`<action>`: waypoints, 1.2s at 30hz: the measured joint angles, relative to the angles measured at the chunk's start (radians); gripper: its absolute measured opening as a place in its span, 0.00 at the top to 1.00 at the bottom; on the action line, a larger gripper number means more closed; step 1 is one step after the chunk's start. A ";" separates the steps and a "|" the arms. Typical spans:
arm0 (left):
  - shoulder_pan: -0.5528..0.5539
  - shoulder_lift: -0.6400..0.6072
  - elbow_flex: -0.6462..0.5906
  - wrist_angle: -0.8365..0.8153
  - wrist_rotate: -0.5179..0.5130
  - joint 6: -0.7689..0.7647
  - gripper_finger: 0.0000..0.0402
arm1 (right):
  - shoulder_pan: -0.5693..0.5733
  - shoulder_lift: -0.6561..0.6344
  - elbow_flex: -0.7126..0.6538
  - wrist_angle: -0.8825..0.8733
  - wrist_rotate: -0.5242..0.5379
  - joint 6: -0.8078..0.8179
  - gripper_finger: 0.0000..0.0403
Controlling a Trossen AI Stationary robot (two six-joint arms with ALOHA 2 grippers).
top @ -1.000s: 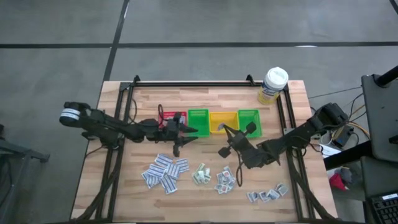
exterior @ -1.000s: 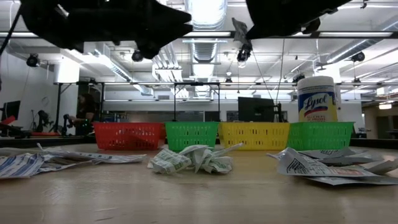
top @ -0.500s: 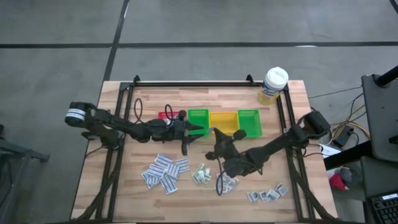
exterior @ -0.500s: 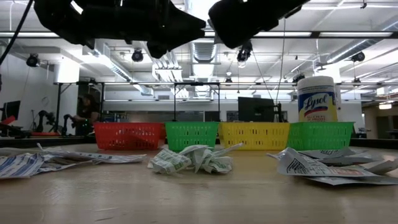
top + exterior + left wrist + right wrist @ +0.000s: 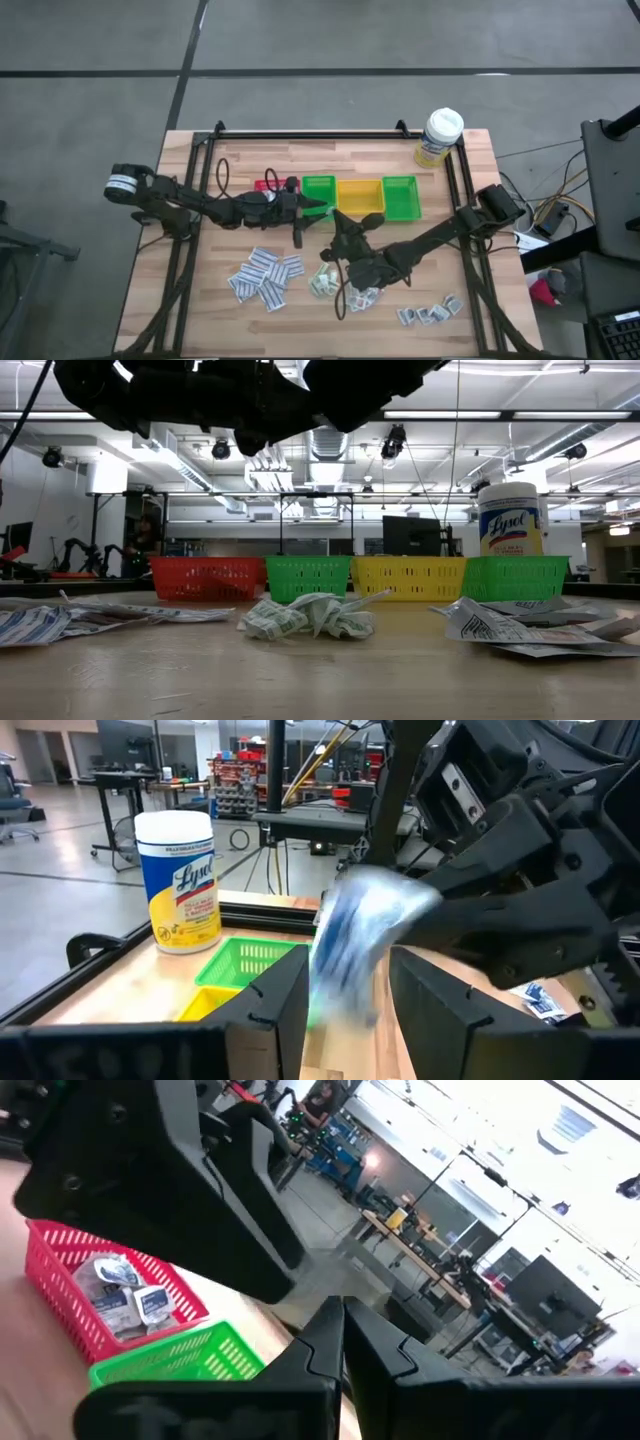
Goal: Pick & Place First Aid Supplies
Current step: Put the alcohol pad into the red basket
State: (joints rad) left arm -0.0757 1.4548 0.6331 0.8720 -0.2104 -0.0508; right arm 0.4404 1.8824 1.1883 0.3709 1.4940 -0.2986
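Note:
First aid packets lie in several loose piles (image 5: 265,275) (image 5: 322,280) (image 5: 428,312) on the wooden table's near half. More of them lie in the red bin (image 5: 125,1295). My right gripper (image 5: 338,222) is shut on one white-and-blue packet (image 5: 350,945), high above the table in front of the bins. My left gripper (image 5: 350,995) is open and points level at it. Its fingers (image 5: 285,995) stand on either side of the blurred packet. My right gripper pinches the packet by one end (image 5: 405,900) between its shut fingers, coming level from the table's right. The packet hangs clear of the table, down into the gap of my left gripper. My left gripper: whether its fingers touch the packet cannot be told through the blur.
A row of small bins stands at mid-table: red (image 5: 268,186), green (image 5: 318,190), yellow (image 5: 360,195), green (image 5: 400,197). A white-capped wipes bottle (image 5: 440,135) stands at the far right corner. Black frame rails run along the table's left, right and far edges.
My right gripper has travelled toward the table's left, rolling about its own axis, and has brought the packet up to my left gripper and between its fingers. It has stayed shut all the while.

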 joint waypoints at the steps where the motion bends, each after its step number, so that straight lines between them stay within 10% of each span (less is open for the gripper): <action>1: 0.000 0.000 0.000 0.000 0.000 -0.003 0.66 | 0.000 0.000 -0.005 0.001 0.001 0.001 0.98; 14: -0.004 0.000 0.000 -0.018 0.003 -0.038 0.66 | 0.003 -0.006 -0.022 0.000 0.054 -0.030 0.98; 27: -0.043 -0.002 -0.001 -0.413 0.088 -0.164 0.66 | 0.060 -0.153 -0.170 -0.002 0.070 -0.061 0.98; 36: -0.093 -0.002 0.001 -0.568 0.087 -0.061 0.66 | 0.103 -0.488 -0.419 0.001 -0.312 0.185 0.98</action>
State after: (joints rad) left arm -0.1691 1.4528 0.6337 0.3045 -0.1238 -0.1118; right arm 0.5434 1.3947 0.7691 0.3722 1.1817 -0.1138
